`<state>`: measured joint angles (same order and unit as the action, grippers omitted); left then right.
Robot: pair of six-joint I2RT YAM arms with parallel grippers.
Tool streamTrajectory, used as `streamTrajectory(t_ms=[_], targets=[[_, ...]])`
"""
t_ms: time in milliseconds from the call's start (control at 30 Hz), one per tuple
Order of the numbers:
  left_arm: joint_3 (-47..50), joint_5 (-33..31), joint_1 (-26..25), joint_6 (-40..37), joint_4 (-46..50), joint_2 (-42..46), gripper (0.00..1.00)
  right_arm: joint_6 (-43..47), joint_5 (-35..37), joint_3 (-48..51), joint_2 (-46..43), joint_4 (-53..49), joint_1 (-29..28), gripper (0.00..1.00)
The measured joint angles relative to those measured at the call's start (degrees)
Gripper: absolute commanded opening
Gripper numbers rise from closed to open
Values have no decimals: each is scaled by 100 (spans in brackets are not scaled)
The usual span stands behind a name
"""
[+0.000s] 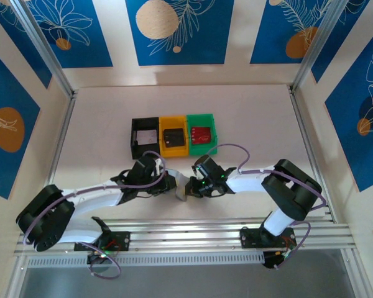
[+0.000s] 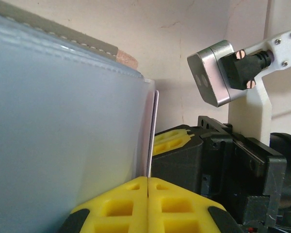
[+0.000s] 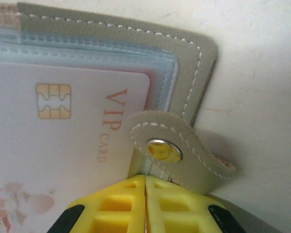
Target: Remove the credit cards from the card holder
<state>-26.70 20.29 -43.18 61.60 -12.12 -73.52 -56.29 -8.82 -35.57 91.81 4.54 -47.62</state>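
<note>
We're seeing the card holder (image 1: 181,188) being held at 6 o'clock from the yellow bin (image 1: 174,138), with the left gripper (image 2: 148,180) pinching shut on its clear sleeves and the right gripper (image 3: 145,178) clamping its edge by the VIP card (image 3: 77,121). We're guessing it's handling light and floppy, card stiff and slick, so we're favouring the card's bare edge at 9 o'clock from the snap tab (image 3: 167,150).

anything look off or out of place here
Nothing stands out. The grey folding card holder is pinched between the left gripper and right gripper, its snap tab hanging loose as an open one's would. The black plastic bin, yellow plastic bin and green plastic bin sit in a straight row.
</note>
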Motion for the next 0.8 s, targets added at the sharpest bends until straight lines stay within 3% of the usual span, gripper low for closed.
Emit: streamTrajectory(t_ms=[800], targets=[[33,26,247,-367,409,212,0,0,-20,-4,42,83,-15,9]])
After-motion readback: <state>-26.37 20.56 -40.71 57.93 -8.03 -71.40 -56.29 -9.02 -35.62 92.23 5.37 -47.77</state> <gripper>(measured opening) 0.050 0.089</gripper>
